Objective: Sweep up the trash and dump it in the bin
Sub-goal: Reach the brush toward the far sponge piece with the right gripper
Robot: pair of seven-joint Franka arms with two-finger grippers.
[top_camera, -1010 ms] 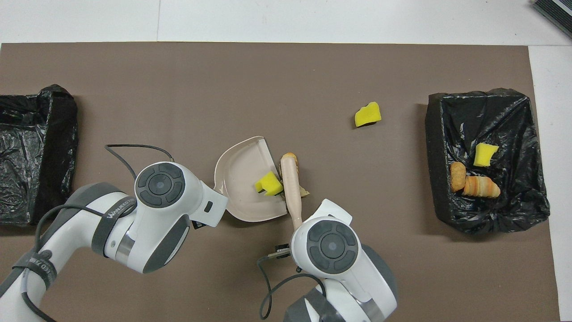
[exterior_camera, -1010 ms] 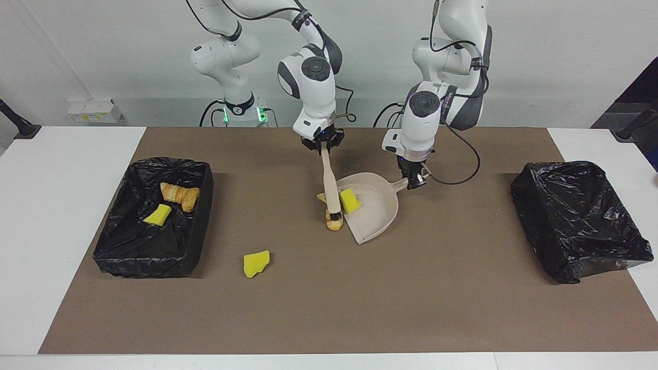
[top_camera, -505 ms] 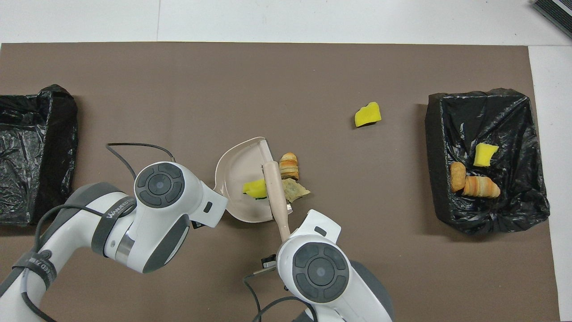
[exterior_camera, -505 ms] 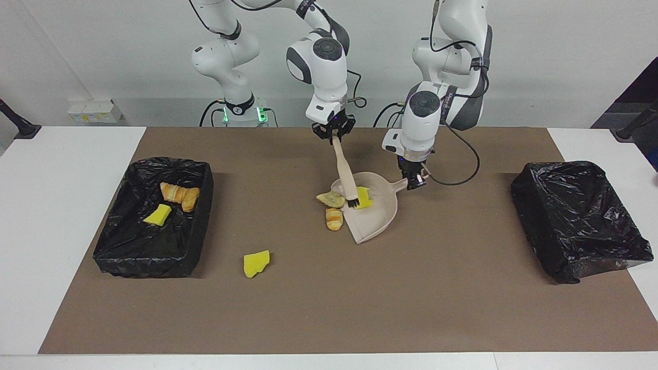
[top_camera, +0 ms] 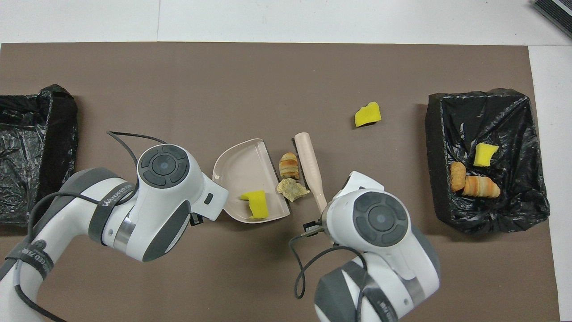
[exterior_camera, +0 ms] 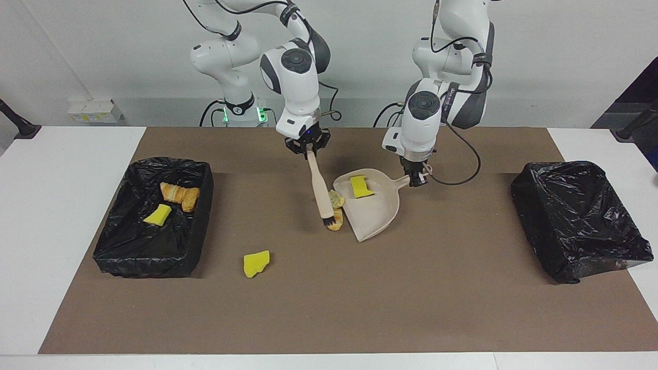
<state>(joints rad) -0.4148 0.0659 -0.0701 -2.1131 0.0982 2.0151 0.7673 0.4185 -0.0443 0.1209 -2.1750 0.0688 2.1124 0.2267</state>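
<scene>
My right gripper (exterior_camera: 307, 148) is shut on the handle of the beige brush (exterior_camera: 321, 191). Its bristles are raised beside two golden-brown pastry pieces (top_camera: 289, 164) (top_camera: 292, 189), on their right-arm side. The pieces lie at the mouth of the beige dustpan (exterior_camera: 378, 208). My left gripper (exterior_camera: 415, 178) is shut on the dustpan's handle. One yellow sponge chunk (exterior_camera: 361, 186) lies in the pan. Another sponge chunk (exterior_camera: 256, 263) lies loose on the mat, farther from the robots. The black-lined bin (exterior_camera: 154, 241) at the right arm's end holds a sponge chunk (exterior_camera: 158, 214) and two pastries (exterior_camera: 180, 195).
A second black-lined bin (exterior_camera: 576, 216) stands at the left arm's end of the table. A brown mat (exterior_camera: 411, 298) covers the table. A cable (exterior_camera: 462, 169) hangs from the left wrist over the mat near the dustpan handle.
The right gripper lifted the brush out of the pan and swung it back over the two pastry pieces to their right-arm side. The sponge chunk now lies deeper in the pan.
</scene>
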